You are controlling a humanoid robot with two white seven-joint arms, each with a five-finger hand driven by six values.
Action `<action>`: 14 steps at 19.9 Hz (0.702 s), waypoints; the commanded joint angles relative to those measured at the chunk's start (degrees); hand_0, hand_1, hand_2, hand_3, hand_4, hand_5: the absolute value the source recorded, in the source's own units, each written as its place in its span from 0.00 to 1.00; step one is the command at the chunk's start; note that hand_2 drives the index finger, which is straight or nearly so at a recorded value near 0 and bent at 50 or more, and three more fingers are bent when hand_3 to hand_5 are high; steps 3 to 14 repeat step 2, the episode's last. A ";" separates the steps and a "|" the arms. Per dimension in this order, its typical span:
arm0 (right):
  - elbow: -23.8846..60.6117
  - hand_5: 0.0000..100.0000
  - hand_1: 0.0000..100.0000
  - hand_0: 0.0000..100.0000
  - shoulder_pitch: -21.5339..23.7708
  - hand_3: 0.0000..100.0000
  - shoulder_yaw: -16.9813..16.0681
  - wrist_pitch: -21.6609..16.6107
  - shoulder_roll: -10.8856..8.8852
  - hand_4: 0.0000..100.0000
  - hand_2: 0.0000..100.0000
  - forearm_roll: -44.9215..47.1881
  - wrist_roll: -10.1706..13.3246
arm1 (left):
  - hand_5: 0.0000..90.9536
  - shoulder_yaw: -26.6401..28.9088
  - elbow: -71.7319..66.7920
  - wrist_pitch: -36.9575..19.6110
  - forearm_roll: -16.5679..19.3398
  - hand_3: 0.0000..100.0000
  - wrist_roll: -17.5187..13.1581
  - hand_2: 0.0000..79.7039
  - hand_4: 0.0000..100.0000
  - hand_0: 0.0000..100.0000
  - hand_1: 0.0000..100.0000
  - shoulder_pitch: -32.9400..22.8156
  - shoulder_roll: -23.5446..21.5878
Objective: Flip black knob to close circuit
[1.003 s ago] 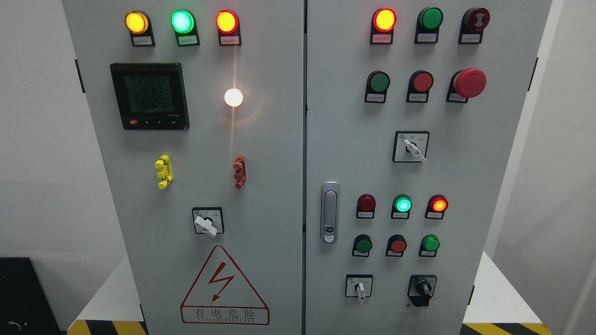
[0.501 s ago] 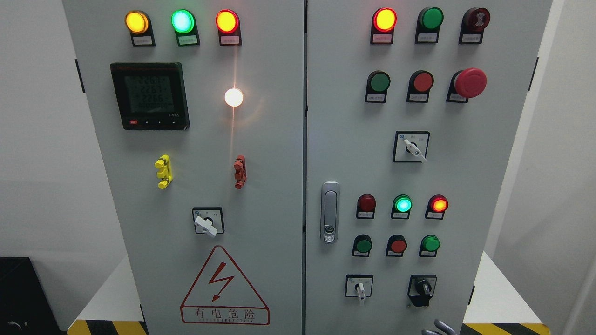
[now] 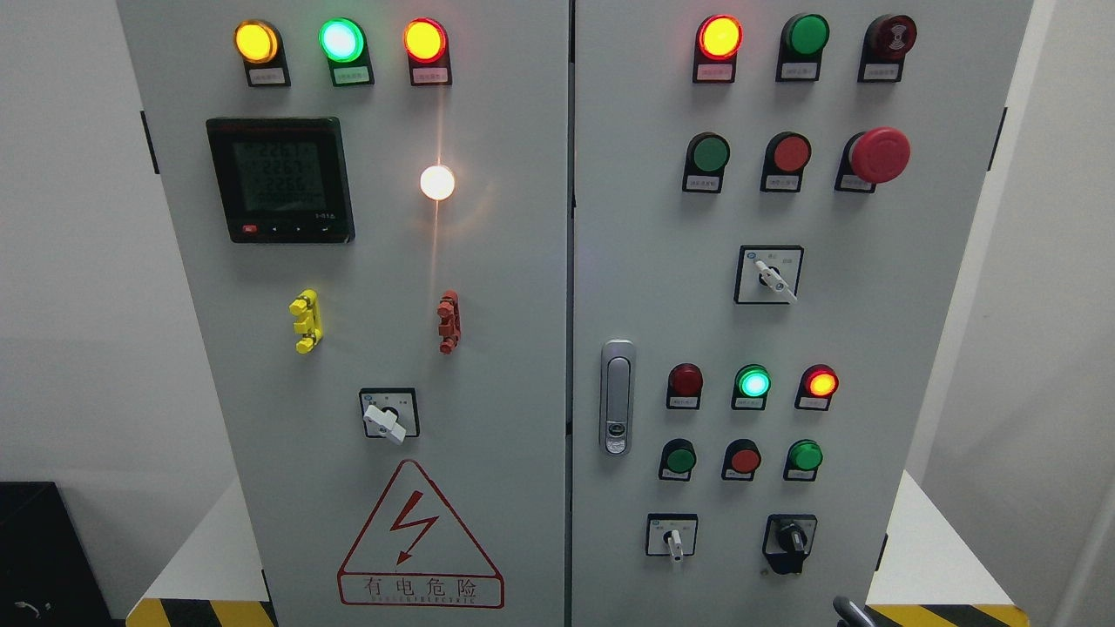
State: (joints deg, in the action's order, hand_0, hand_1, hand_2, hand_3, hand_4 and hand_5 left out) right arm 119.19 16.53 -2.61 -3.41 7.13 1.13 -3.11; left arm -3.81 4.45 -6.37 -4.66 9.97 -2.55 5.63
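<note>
At the bottom edge of the frame, right of the middle, we see only a dark grey curved fingertip of a robot hand (image 3: 847, 610) poking up; its arm is cut off below, so we cannot tell which side it enters from, nor whether the hand is released or clenched. It touches nothing and sits below and a little right of the black rotary knob on its black square base (image 3: 791, 540), which is in the lower right of the grey metal cabinet (image 3: 523, 348), on the right-hand door.

Just left of that knob is a small white-handled selector switch (image 3: 672, 537) with its handle pointing down. Above them run three small push buttons, green, red, green, and over those three indicator lamps, of which the green lamp (image 3: 753, 382) and the red-orange lamp (image 3: 821, 383) glow. A silver door latch handle (image 3: 617, 397) stands beside the centre seam. Higher up is a large red mushroom stop button (image 3: 879, 155).

On the left door we see a black digital meter (image 3: 280, 179), whose figures are too blurred to read, a bright white lamp (image 3: 437, 182) and a red triangular lightning warning sign (image 3: 420, 537).
</note>
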 commanded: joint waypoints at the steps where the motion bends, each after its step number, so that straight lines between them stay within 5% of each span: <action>1: 0.78 0.00 0.00 0.00 1.83 0.07 -0.73 -1.24 -0.36 0.05 0.02 1.50 -0.05 | 0.00 0.03 0.03 -0.05 0.00 0.00 0.05 0.00 0.00 0.12 0.56 0.00 0.00; 14: 0.78 0.00 0.00 0.00 2.27 0.08 -0.73 -1.25 -0.45 0.05 0.02 1.51 -0.05 | 0.00 0.03 0.03 -0.05 0.00 0.00 0.05 0.00 0.00 0.12 0.56 0.00 0.00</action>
